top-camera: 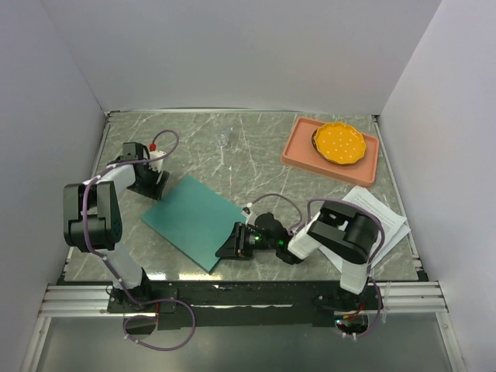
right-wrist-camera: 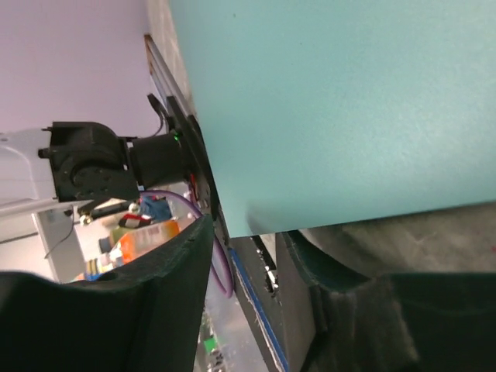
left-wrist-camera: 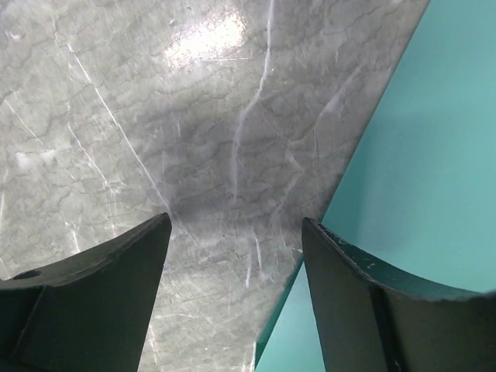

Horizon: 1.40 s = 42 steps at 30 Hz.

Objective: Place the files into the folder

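Marble table (top-camera: pixel 256 147) shows files (top-camera: pixel 385 213) only overhead; wrist views catch just folder (right-wrist-camera: pixel 349 101).

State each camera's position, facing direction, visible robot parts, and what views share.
Top external: above, behind the bases, looking down on the table; left arm and right arm show.
Left wrist: on the left arm, facing down at marble beside the folder; fingers of the left end effector show.
Right wrist: on the right arm, facing the folder's near corner; fingers of the right end effector show.
Shared: the folder, in all three.
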Tool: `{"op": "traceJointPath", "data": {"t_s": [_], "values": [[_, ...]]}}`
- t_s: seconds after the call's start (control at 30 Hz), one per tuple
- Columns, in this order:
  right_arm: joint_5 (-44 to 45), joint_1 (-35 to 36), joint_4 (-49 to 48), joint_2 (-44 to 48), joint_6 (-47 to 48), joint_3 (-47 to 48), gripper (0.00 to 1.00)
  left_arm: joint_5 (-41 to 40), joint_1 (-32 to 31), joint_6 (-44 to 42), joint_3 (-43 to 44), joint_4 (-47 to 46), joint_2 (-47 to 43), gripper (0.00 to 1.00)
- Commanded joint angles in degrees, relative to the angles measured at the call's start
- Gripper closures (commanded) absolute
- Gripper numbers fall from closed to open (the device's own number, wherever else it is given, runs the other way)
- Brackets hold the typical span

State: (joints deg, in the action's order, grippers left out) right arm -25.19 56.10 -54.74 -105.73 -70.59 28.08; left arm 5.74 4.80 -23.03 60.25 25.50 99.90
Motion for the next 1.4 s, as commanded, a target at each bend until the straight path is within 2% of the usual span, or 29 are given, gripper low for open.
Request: {"op": "traceJointPath", "data": {"t_s": [0.0, 0.2, 0.33, 0.47, 0.53, 0.63, 0.67, 0.77, 0.87, 0.93, 1.0, 1.07, 1.1, 1.13, 1.2, 1.27, 1.3, 1.37], "values": [[7.07, -0.29, -3.09, 5.97, 2.47, -0.21, 0.59, -1.26, -1.1, -1.41, -2.94, 5.53, 1.0, 0.25], [10.42, -0.2, 1.21, 9.66, 5.89, 3.03, 0.59, -1.52, -4.53, -0.88, -4.35, 5.0, 1.0, 0.26], [13.05, -0.29, 8.05, 10.02, 8.01, 7.16, 0.49, -0.82, -8.22, -0.79, -4.0, 5.88, 1.53, 0.26], [15.86, -0.2, 9.12, 8.97, 8.53, 9.1, 0.49, 0.33, -9.45, -1.14, -4.17, 6.58, 1.26, 0.27], [17.01, -0.29, 10.79, 8.88, 9.32, 10.68, 0.52, 1.29, -9.54, -1.67, -4.26, 7.02, 1.09, 0.28], [19.03, -0.29, 12.37, 9.23, 10.29, 11.83, 0.66, 1.64, -9.54, -2.28, -4.61, 7.46, 0.39, 0.28], [19.82, -0.29, 12.81, 9.84, 10.55, 12.18, 0.74, 1.65, -9.54, -2.46, -4.61, 7.64, 0.13, 0.28], [20.7, -0.28, 14.75, 12.29, 12.31, 12.09, 0.85, 1.38, -9.54, -2.55, -3.39, 9.04, -1.8, 0.28], [22.9, -0.11, 17.64, 16.94, 15.12, 11.13, 0.9, 1.03, -9.46, -2.38, -1.02, 11.15, -4.97, 0.27], [24.75, -0.02, 19.92, 19.67, 17.49, 10.43, 0.92, 0.33, -9.28, -1.76, 1.7, 13.16, -7.07, 0.25], [26.84, 0.24, 22.47, 23.98, 19.95, 10.24, 0.99, -1.59, -9.11, -0.88, 4.86, 13.96, -8.22, 0.22], [30.54, 1.29, 28.09, 28.01, 24.52, 11.81, 1.0, -4.23, -8.4, 0.7, 7.15, 14.58, -9.63, 0.16], [31.77, 1.73, 29.94, 29.08, 25.92, 12.44, 1.0, -5.46, -8.05, 1.22, 10.12, 14.93, -9.98, 0.13], [33.78, 2.35, 33.44, 30.05, 29.42, 13.14, 1.0, -6.95, -6.92, 2.45, 11.8, 15.28, -10.25, 0.01], [37.47, 4.1, 39.68, 32.07, 34.09, 17.52, 1.0, -8.72, -4.98, 3.68, 18.45, 18.0, -10.16, 0.04], [46.52, 8.14, 48.73, 32.78, 42.87, 22.87, 1.0, -7.85, -1.47, 5.71, 27.23, 22.89, -9.2, 0.04], [50.11, 9.63, 51.2, 32.78, 48.03, 24.38, 1.0, -5.06, 1.67, 6.76, 30.51, 24.85, -8.41, 0.04], [58.21, 13.07, 56.12, 32.96, 52.2, 27.2, 1.0, -1.1, 4.94, 7.55, 39.45, 29.93, -7.62, 0.04]]}}
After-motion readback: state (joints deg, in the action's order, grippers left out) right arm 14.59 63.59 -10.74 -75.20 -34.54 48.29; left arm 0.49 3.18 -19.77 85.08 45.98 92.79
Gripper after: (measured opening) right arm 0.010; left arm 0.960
